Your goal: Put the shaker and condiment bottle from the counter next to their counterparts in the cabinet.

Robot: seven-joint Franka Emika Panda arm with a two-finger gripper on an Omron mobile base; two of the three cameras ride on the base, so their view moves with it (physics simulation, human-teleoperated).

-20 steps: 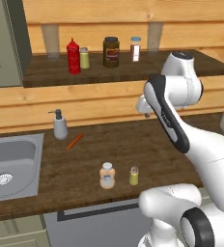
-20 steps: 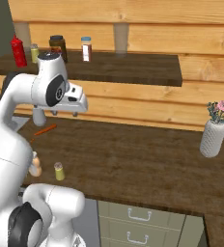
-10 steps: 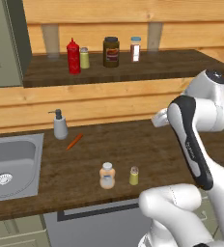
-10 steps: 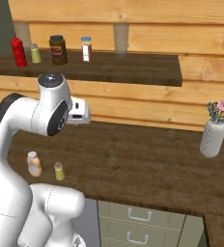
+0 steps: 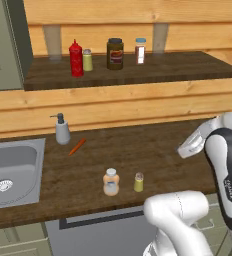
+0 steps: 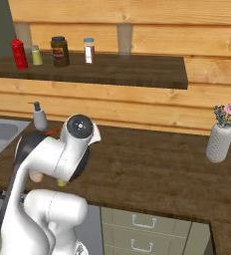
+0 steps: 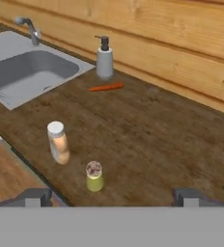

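My fingers [image 7: 111, 197] hang spread wide and empty above the desk [image 7: 172, 140]. Below them the olive shaker [image 7: 94, 176] stands upright near the front edge, the condiment bottle [image 7: 58, 143] just beside it. Up on the cabinet shelf [image 5: 138, 72], the red squeeze bottle [image 5: 76, 59] and paler shaker [image 5: 87, 60] stand together.

A grey soap dispenser [image 7: 104, 59] stands beside a steel sink [image 7: 17, 72], with a carrot [image 7: 106, 87] just in front. A white vase of flowers [image 6: 221, 138] stands well apart.
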